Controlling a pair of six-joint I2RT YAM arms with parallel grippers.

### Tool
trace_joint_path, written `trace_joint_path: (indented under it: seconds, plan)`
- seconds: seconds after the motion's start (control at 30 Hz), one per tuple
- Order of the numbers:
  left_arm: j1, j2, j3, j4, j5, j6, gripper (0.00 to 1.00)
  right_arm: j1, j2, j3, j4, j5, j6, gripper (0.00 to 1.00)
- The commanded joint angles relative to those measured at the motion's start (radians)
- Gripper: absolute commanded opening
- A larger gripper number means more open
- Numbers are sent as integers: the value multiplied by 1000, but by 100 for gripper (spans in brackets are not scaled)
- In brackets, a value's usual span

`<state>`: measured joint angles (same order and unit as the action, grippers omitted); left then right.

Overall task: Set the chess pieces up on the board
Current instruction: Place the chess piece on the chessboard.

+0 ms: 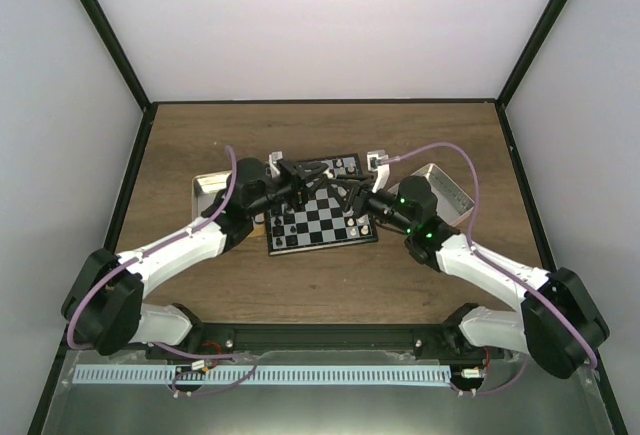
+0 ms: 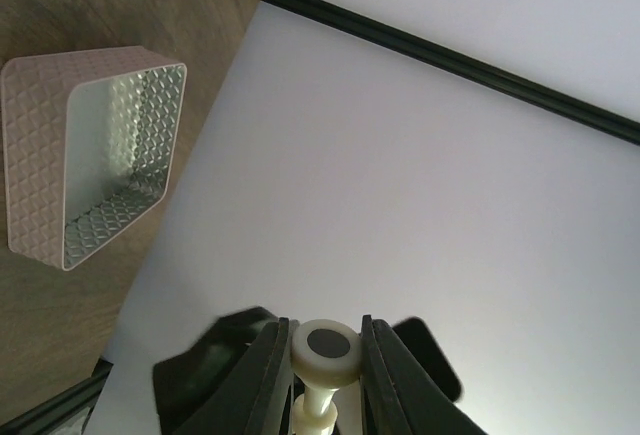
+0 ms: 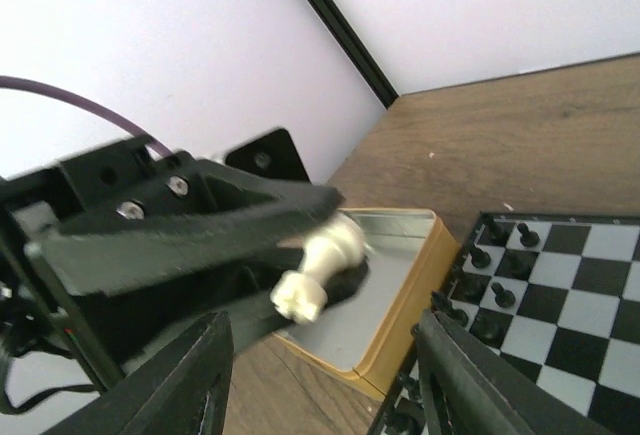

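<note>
Left claw (image 2: 324,339) is clenched on one cream piece (image 3: 320,267) and holds it in the air, off the board (image 3: 575,295). Right claw (image 3: 325,383) is released, with its fingers spread wide and nothing between them.

Key relation: in the right wrist view the cream piece sits straight ahead of the right claw's gap, roughly centred between its two fingers and near them, but not touching. The tan tray (image 3: 408,327) lies behind the piece and the board is off to the right.

Long axis: it runs diagonally in that view. The wide end is pinched in the left claw at upper right, and the slimmer free end points down-left. The left wrist view agrees, showing the disc end with a dark centre between the fingers and the stem running off the bottom edge.

Judgement: this looks like a handover setup. The piece is tilted rather than upright, so the right claw would need to close across the free end, square to that diagonal. Black pieces (image 3: 497,295) already stand on the board's left rows.
</note>
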<state>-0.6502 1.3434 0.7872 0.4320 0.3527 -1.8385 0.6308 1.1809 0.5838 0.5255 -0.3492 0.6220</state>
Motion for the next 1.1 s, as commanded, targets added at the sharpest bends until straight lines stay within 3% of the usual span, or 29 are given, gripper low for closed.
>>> trace_joint_path:
  seconds: [0.0,0.13,0.4,0.73,0.9,1.07]
  plan:
    - [-4,-18,-15,38,-19,-41,11,15,1,55,50,-19,-21,52]
    - [-5,-20,-16,37,-20,-40,11,22,12,68,42,4,-19,51]
    - [-7,-21,-16,40,-16,-41,11,34,53,108,9,56,-22,33]
    - [-8,-24,-26,50,-15,-41,12,41,55,121,-30,88,-21,2]
    - [-8,-43,3,-86,-46,79,35,41,42,160,-158,107,-13,1]
    - [-5,-159,4,-456,-262,390,52,41,95,257,-554,144,-44,1]
